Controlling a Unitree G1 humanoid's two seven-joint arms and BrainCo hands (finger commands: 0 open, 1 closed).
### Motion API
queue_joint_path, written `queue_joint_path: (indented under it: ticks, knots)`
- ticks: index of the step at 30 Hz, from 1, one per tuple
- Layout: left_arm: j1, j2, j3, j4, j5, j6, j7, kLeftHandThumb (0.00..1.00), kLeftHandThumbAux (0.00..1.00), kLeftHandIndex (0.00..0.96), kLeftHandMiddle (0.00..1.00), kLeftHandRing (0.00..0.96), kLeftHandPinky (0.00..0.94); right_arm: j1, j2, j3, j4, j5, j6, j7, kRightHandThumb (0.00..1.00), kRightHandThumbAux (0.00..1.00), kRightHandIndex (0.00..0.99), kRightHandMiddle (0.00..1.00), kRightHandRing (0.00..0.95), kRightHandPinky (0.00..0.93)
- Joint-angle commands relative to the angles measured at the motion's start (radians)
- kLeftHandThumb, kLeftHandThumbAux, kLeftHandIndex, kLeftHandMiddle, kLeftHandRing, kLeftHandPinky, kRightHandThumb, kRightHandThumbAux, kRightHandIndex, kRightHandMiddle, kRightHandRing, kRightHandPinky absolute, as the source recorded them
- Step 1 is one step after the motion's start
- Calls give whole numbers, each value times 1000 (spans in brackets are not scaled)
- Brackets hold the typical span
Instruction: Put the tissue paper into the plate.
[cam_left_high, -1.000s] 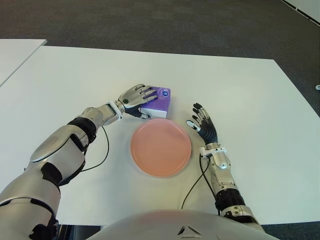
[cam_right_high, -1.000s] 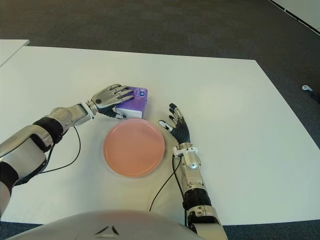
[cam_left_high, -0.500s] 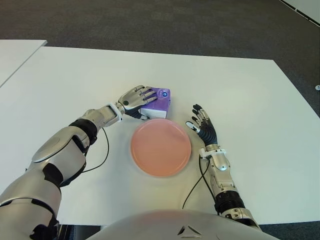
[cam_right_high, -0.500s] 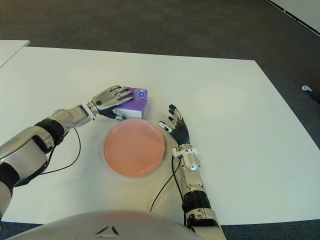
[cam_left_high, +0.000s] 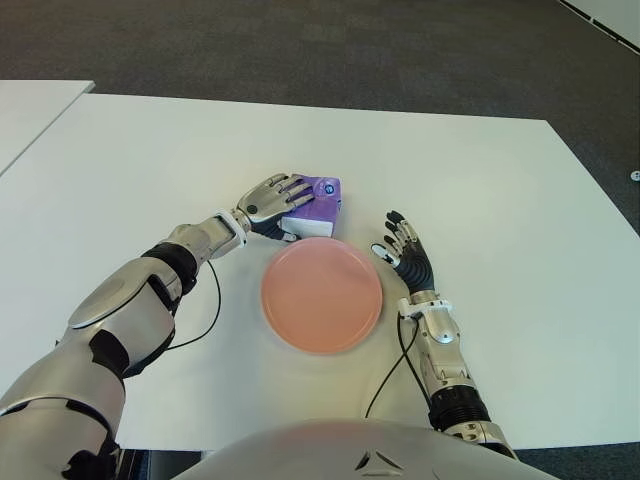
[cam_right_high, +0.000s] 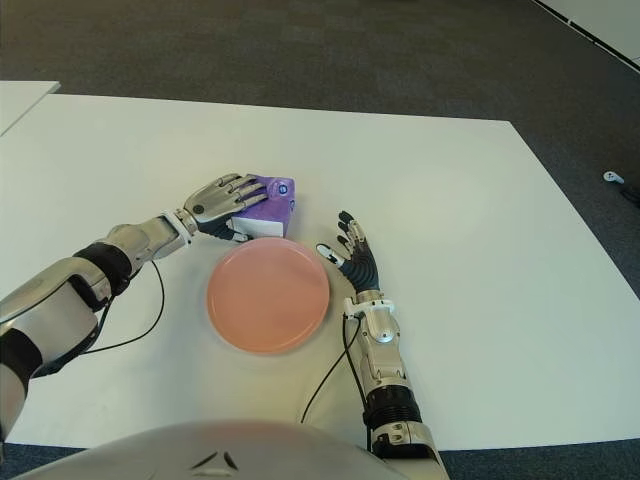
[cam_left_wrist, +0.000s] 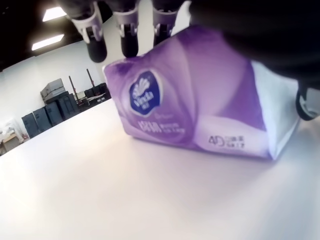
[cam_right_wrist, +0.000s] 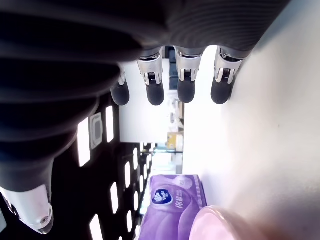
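Observation:
A purple and white tissue pack (cam_left_high: 324, 196) lies on the white table (cam_left_high: 480, 190) just beyond the far rim of a round pink plate (cam_left_high: 322, 293). My left hand (cam_left_high: 274, 199) covers the pack's left part. Its fingers (cam_left_wrist: 125, 35) reach over the top and the thumb is at the near side, but the hand is not shut on the pack. The pack still sits on the table in the left wrist view (cam_left_wrist: 200, 110). My right hand (cam_left_high: 405, 250) shows to the right of the plate, fingers (cam_right_wrist: 186, 80) spread and holding nothing.
A black cable (cam_left_high: 205, 300) trails from my left forearm across the table, and another (cam_left_high: 390, 370) runs beside my right forearm. A second white table (cam_left_high: 30, 110) stands at the far left. Dark carpet (cam_left_high: 300, 40) lies beyond the table's far edge.
My left forearm has dropped a little toward the table while the hand stays on the pack. The pack and plate have not moved. My right hand has stayed in place.

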Motion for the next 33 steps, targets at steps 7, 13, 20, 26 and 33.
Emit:
queue_joint_path:
  ticks: [7, 13, 20, 26, 33]
  knots:
    - [94, -20, -52, 58, 37, -7, -44, 60, 231, 0, 0, 0, 0, 108, 13, 15, 44, -1, 94, -3, 0, 635, 0, 23, 0, 0]
    - [97, -20, -55, 62, 35, -6, -39, 54, 235, 0, 0, 0, 0, 112, 14, 18, 37, -2, 98, -6, 0, 635, 0, 22, 0, 0]
    - [99, -23, -56, 72, 33, -9, -36, 59, 236, 0, 0, 0, 0, 116, 13, 21, 29, -3, 101, -9, 0, 623, 0, 22, 0, 0]
    - [99, -31, -51, 87, 24, -13, -41, 59, 236, 0, 0, 0, 0, 120, 10, 23, 22, -2, 108, -7, 0, 628, 0, 21, 0, 0]
    - [99, -42, -36, 104, 2, 1, 15, 281, 385, 220, 332, 336, 384, 118, 8, 22, 25, -3, 107, -10, 0, 624, 0, 18, 0, 0]
